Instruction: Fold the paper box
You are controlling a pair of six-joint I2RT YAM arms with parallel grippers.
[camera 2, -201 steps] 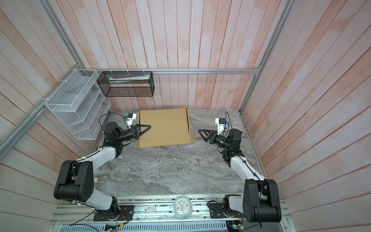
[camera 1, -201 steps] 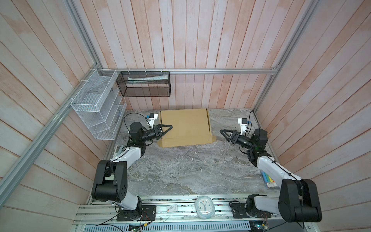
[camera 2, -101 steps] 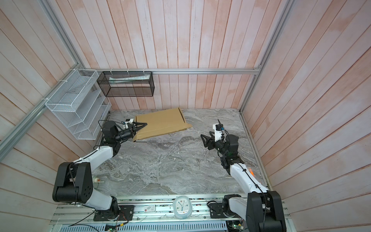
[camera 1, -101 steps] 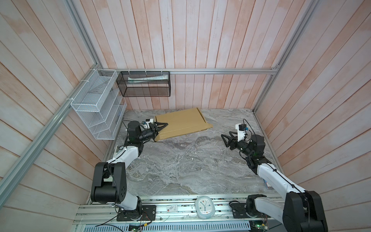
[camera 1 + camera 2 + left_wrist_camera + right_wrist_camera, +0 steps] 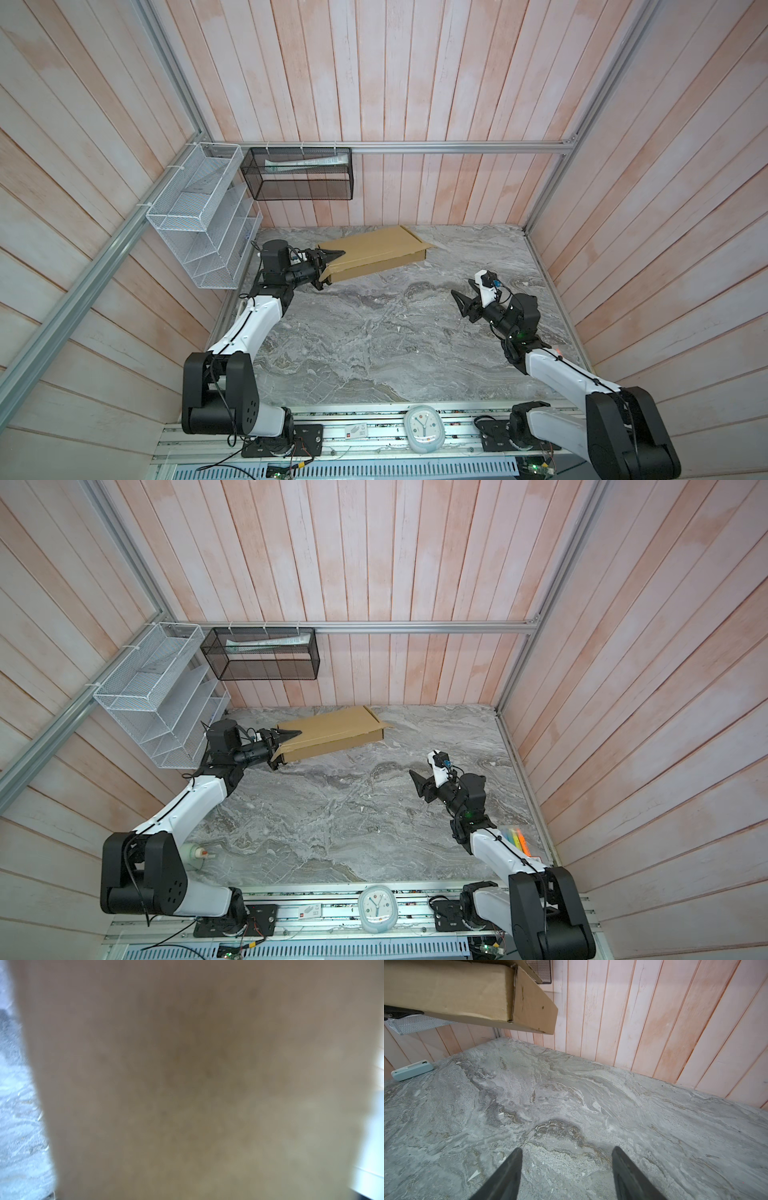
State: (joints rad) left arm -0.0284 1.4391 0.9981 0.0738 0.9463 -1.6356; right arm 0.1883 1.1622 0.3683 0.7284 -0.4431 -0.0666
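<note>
Gripping the paper box (image 5: 378,251) by its short end, your left gripper (image 5: 332,268) has one finger laid over the lid and the other under the base. The jaws are partly closed and pinch the cardboard between them. The left wrist view is filled with blurred brown board, so you cannot check the grip from there.

The box sits at the back left of the table (image 5: 374,332), near the white wire rack (image 5: 203,220). It is already a shallow closed shape rather than a flat blank. In the right wrist view it looks raised off the table at its free end. At that end one flap (image 5: 535,1005) stands out loose from the corner.

Your right gripper (image 5: 462,291) hangs over the right side of the table, well apart from the box. Its fingers (image 5: 508,1174) are spread wide with nothing between them.

You appear to be at the closing stage, with that stray flap left to tuck. The next move likely calls for steadying the box with the left arm, or setting it flat. Then bring the right gripper across to press the flap in. Approach along the box's length, since a sideways push could twist it out of the single-ended grip.
</note>
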